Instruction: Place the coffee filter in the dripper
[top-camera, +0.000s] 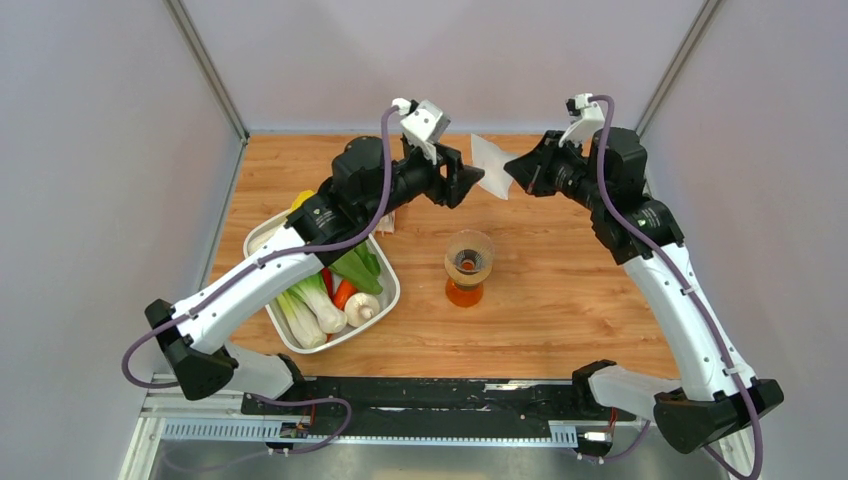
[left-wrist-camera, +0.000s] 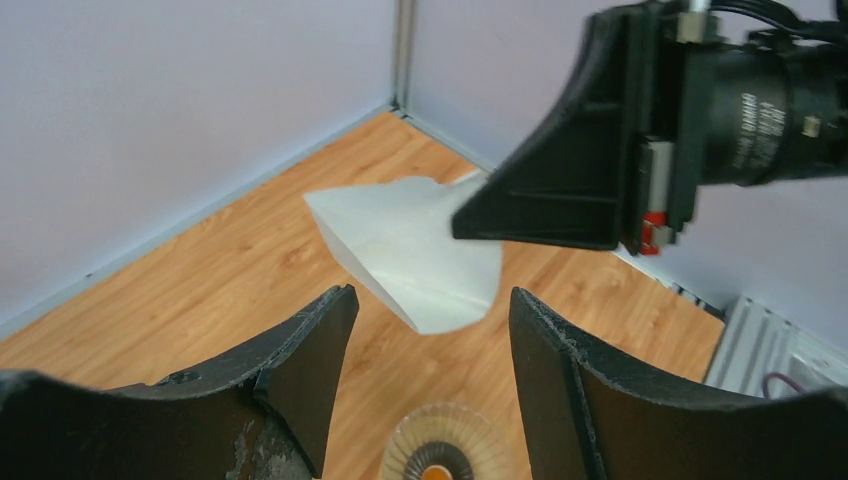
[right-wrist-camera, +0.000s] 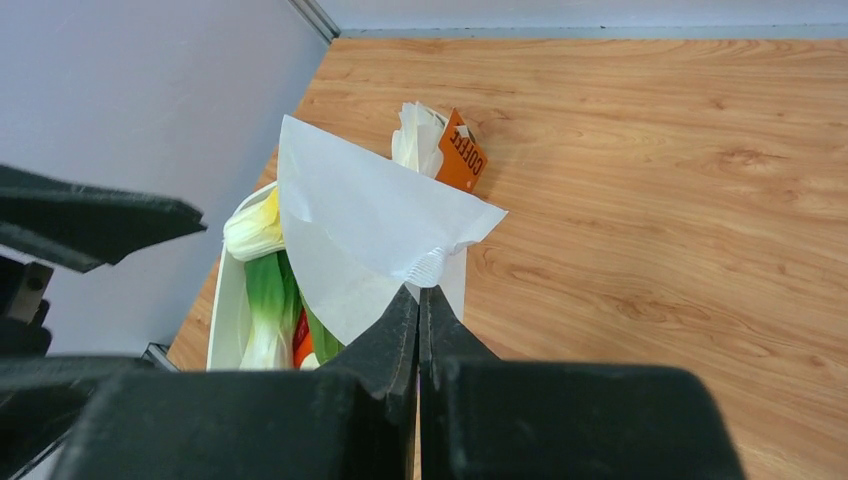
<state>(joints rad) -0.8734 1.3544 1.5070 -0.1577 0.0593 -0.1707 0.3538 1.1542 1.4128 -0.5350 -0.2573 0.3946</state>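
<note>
Now the coffee filter (top-camera: 490, 165) hangs pinched in the right gripper (right-wrist-camera: 418, 292) (left gripper (top-camera: 472, 183) gapes empty alongside), above and beyond the dripper (top-camera: 469, 255).

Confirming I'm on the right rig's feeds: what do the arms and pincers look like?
The left arm and right arm have white links, black joints and bases, and a purple cable each. The left pincer and right pincer have black, wedge-shaped fingers.

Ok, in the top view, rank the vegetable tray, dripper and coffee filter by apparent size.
1. vegetable tray, clearly largest.
2. dripper and coffee filter look alike; the filter is held raised in the right gripper, nearer the camera, so unranked.
</note>
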